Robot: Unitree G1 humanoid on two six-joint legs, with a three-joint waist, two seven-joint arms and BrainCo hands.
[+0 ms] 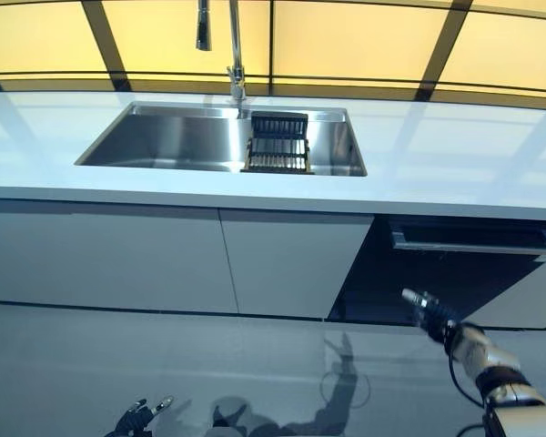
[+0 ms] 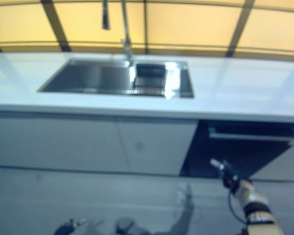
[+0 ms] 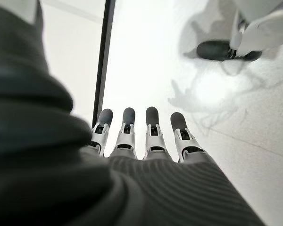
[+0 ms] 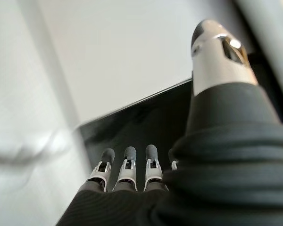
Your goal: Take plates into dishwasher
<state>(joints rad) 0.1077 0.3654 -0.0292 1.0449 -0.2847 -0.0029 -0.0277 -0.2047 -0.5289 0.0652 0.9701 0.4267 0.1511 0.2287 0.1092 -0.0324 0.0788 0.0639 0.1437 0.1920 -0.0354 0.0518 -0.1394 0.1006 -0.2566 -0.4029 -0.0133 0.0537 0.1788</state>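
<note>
I am moving my right hand [image 1: 434, 316], fingers straight and holding nothing, near the closed dark dishwasher just ahead; aiming for its silver-edged door [image 1: 473, 240] should help.

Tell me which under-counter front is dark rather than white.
The dishwasher front at far right, beyond the raised right hand; the two cabinet doors beside it are white.
</note>
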